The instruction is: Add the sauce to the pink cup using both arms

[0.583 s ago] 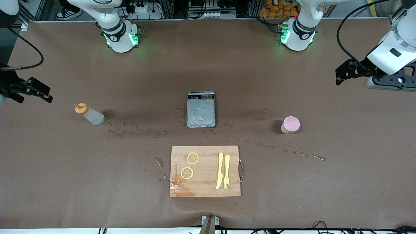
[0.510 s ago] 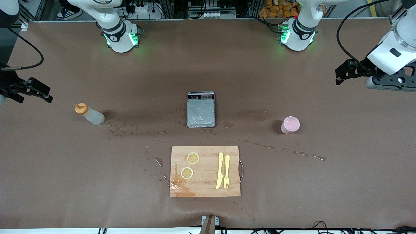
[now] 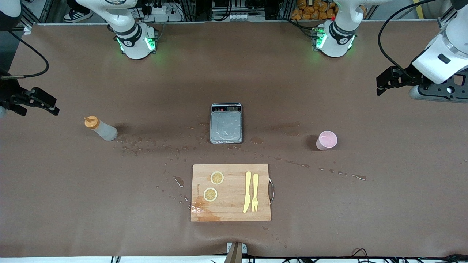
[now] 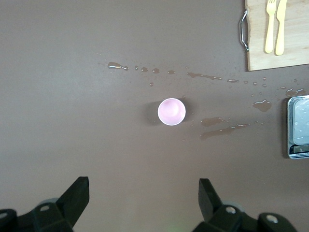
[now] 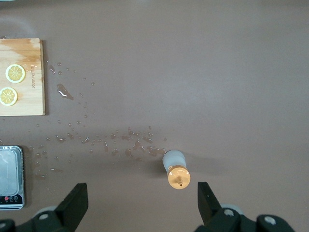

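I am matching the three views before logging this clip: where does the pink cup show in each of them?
Front view: the pink cup stands upright toward the left arm's end of the table, level with the grey scale.
Left wrist view: the cup is at mid-picture, seen from above, clear of the open left gripper.
Right wrist view: not in it.
Shared landmark: the grey scale, in all three.

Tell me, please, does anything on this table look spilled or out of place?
Yes. Liquid is spilled on the brown table cover: droplets and streaks run from the sauce bottle past the grey scale toward the pink cup. One corner of the cutting board also looks wet.
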You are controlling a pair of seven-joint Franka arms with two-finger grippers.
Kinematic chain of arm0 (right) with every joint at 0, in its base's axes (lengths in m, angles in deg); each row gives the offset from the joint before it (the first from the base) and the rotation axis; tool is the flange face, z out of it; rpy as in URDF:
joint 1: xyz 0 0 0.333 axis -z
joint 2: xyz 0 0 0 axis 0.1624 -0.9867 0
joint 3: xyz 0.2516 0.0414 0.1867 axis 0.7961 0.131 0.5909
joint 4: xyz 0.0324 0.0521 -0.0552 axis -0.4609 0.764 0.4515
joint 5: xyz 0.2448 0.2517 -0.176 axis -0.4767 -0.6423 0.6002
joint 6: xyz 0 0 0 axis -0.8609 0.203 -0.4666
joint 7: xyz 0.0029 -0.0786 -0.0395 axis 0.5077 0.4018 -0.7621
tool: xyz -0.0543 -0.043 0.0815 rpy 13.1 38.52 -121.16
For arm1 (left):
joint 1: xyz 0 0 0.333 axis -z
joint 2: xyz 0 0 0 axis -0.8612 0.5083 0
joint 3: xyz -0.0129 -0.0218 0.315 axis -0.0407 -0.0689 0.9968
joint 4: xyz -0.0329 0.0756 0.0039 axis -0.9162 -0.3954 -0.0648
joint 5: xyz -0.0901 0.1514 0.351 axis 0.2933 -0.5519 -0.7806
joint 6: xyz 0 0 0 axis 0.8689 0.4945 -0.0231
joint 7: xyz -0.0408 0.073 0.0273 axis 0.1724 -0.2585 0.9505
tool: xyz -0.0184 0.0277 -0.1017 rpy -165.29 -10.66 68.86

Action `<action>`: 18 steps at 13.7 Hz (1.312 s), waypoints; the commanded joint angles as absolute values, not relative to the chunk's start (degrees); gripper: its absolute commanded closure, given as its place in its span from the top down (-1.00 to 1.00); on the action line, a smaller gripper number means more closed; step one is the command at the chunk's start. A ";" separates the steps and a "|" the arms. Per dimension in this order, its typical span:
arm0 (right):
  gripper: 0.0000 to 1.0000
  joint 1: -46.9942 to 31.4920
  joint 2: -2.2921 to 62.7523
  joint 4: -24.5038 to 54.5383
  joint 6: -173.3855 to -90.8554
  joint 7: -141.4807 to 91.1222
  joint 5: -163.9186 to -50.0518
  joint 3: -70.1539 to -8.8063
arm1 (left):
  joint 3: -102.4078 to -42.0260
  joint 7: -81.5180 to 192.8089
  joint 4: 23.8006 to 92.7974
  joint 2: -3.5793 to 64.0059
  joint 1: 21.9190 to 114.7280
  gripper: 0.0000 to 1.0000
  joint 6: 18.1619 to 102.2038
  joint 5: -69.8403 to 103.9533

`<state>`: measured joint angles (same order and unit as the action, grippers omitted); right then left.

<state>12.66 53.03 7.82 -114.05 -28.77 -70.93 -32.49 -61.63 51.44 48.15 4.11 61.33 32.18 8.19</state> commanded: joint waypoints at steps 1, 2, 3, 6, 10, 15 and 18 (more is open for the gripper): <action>1.00 13.30 53.08 7.58 -113.27 -29.07 -71.20 -32.19 | -61.80 51.30 47.18 4.68 61.03 1.00 31.35 9.38; 1.00 13.56 53.17 7.58 -112.14 -29.16 -71.11 -32.19 | -61.80 50.78 47.53 4.68 60.94 1.00 31.26 9.38; 1.00 14.61 53.08 7.58 -111.08 -29.07 -71.02 -32.19 | -61.71 50.52 47.97 4.68 60.94 1.00 31.26 9.38; 1.00 16.72 53.08 7.67 -109.24 -29.33 -71.37 -32.19 | -61.71 50.34 51.12 4.77 60.86 1.00 31.87 9.47; 1.00 21.20 52.03 7.93 -105.37 -30.12 -72.51 -32.10 | -61.80 50.07 59.28 4.86 60.94 1.00 39.50 9.21; 1.00 29.46 47.99 8.02 -100.09 -30.74 -78.92 -32.10 | -62.07 45.97 71.95 6.08 60.94 1.00 55.32 8.77; 1.00 32.63 45.26 8.10 -97.54 -36.52 -82.61 -32.10 | -62.06 42.95 72.76 11.69 61.29 1.00 60.34 7.98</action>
